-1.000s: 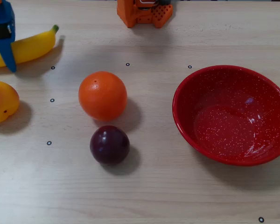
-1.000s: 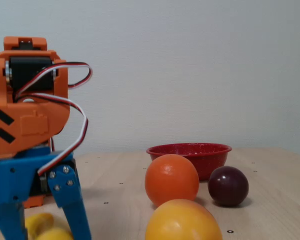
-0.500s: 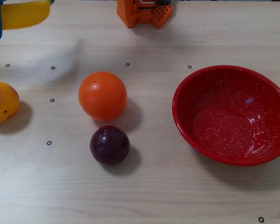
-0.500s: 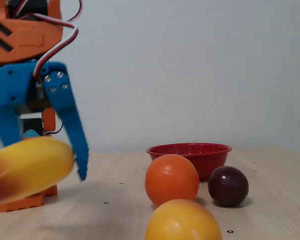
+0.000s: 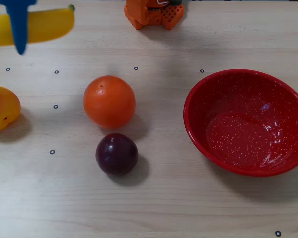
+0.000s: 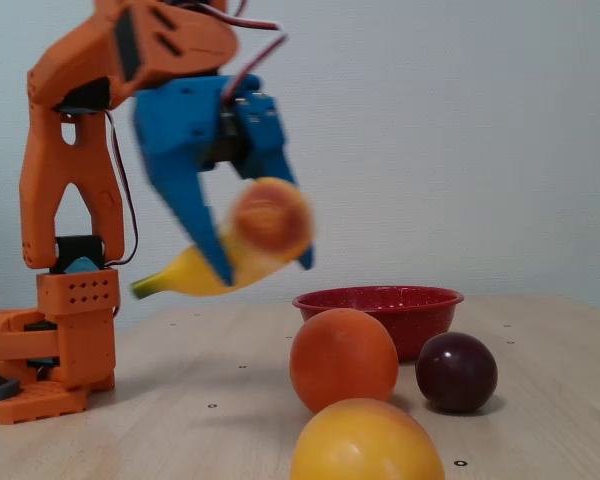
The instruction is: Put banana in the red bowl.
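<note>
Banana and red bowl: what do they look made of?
Banana, held by the end effector: looks like smooth moulded plastic, with an even glossy yellow skin; a toy, probably. Red bowl: hard and glossy, with fine white speckles and bright highlights inside; this suggests enamelled metal or melamine, but the look leaves that open.

Both views are evenly and brightly lit. In the overhead view, soft shadows are cast to the lower right of the orange fruit and the dark plum on the desk, so light from the upper left is indicated. White glare is seen inside the red bowl. In the fixed view, the gripper and the banana are smeared by motion blur, and the nearest yellow fruit is slightly out of focus.
</note>
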`<state>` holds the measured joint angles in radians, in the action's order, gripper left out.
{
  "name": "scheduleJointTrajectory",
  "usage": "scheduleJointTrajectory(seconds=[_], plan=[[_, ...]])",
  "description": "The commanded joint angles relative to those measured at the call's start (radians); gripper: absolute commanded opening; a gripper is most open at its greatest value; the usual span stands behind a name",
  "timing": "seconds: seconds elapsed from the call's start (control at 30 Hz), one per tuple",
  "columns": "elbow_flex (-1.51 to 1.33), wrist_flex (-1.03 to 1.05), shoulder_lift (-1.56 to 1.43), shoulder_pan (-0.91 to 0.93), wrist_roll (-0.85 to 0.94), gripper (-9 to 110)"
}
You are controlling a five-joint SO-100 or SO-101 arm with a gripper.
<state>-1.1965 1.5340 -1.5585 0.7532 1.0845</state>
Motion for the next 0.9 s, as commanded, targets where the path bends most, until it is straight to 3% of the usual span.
scheduleJointTrajectory(seconds=[0.0, 0.87], plan=[[0.067, 0.023, -0.172, -0.063, -0.018, 0], [0.235, 0.141, -0.143, -0.867, -0.321, 0]])
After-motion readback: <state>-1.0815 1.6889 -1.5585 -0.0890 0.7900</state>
